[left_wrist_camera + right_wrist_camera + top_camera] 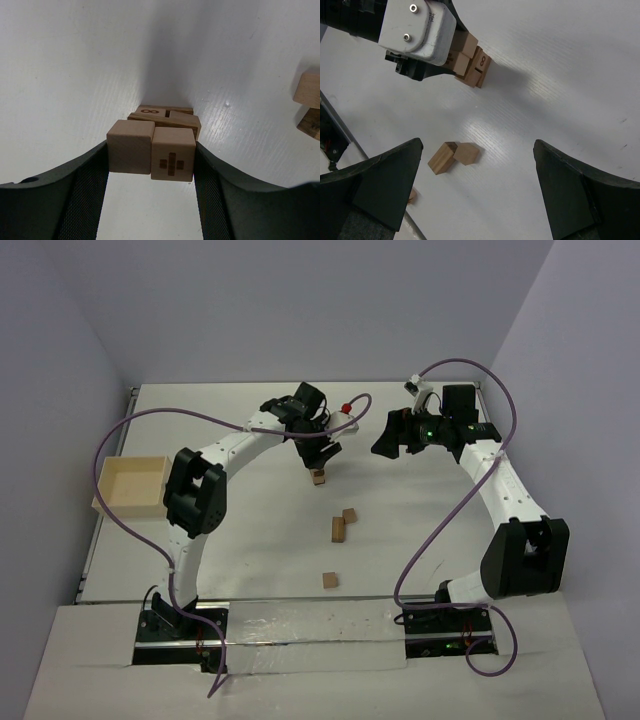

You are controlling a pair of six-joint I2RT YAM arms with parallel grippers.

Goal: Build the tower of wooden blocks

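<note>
My left gripper [151, 150] is shut on two wood blocks held side by side, a plain cube [131, 146] and a cube with a division sign [173, 153]. Its fingers [85, 200] press on their outer sides. Directly beneath them lies the tower [319, 477], a low layer of blocks, one with an infinity mark [159, 110]. Whether the held pair rests on that layer I cannot tell. The right wrist view shows the same stack [479, 67] under the left gripper's white housing. My right gripper [476, 146] hangs open and empty to the right of the tower [390, 440].
Loose wood blocks lie nearer the arms: a touching pair [350, 514] [339, 530] and a single cube [328, 580]. A pale shallow tray [130, 485] sits at the table's left edge. Purple cables arc over both arms.
</note>
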